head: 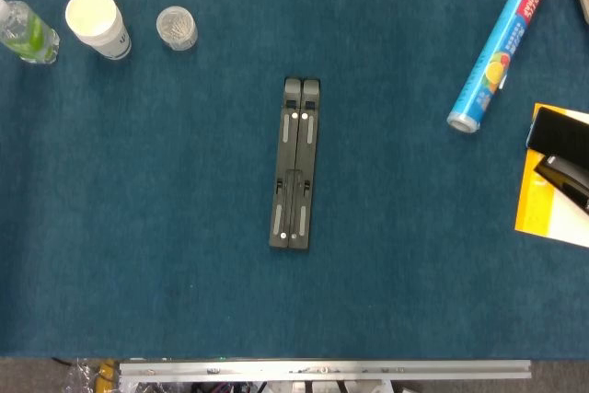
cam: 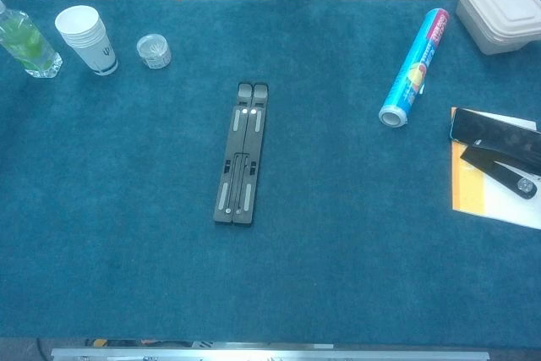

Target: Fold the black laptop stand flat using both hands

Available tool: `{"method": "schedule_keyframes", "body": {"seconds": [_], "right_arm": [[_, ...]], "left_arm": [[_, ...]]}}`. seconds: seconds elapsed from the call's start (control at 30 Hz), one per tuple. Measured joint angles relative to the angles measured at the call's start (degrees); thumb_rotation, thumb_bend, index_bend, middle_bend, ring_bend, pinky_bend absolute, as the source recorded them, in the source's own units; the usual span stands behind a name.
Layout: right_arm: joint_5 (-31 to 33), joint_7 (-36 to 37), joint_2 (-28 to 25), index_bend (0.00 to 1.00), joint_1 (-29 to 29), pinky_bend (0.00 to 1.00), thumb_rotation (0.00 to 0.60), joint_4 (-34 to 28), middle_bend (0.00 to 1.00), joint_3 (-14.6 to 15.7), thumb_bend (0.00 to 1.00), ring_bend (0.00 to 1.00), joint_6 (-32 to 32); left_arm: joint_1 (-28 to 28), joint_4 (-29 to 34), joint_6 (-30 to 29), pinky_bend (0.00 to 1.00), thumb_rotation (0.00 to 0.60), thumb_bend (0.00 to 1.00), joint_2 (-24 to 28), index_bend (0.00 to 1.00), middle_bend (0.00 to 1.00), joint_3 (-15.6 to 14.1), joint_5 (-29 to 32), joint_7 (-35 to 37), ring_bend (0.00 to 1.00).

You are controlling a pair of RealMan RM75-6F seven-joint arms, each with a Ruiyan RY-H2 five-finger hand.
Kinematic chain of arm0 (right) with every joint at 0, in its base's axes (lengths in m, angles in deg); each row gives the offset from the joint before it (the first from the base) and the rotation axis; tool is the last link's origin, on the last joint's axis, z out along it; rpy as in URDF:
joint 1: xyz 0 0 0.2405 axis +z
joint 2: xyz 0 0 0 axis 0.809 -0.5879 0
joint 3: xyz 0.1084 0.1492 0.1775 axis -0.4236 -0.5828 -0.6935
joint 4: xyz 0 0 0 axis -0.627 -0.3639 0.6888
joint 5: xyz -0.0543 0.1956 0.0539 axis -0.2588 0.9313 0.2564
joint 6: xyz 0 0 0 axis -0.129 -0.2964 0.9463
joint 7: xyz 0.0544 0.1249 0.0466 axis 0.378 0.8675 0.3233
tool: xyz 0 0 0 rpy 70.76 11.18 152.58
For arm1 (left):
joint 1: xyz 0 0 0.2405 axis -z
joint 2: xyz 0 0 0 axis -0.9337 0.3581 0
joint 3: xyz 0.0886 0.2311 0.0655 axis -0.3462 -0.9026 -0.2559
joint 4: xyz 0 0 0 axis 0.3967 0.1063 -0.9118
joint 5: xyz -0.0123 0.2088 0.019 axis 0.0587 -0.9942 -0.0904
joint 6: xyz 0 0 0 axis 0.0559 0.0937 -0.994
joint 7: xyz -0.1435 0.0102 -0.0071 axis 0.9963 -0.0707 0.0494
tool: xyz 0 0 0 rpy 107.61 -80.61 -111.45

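Observation:
The black laptop stand lies folded flat in the middle of the blue table cloth, its two bars pressed side by side and running away from me. The chest view shows the same stand lying flat and untouched. Neither of my hands appears in the head view or the chest view.
At the far left stand a green bottle, a white paper cup and a small clear tub. A blue roll lies at the right, near a phone on yellow paper. A white lidded box sits at the far right corner.

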Motion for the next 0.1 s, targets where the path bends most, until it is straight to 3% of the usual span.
{"method": "schedule_keyframes", "body": {"seconds": [0.1], "right_arm": [[-0.5, 0.2, 0.0, 0.07, -0.5, 0.04, 0.600, 0.2, 0.20, -0.5, 0.09, 0.01, -0.2]], "left_arm": [[-0.1, 0.4, 0.7, 0.01, 0.600, 0.25, 0.1, 0.00, 0.00, 0.1, 0.2, -0.3, 0.00]]}}
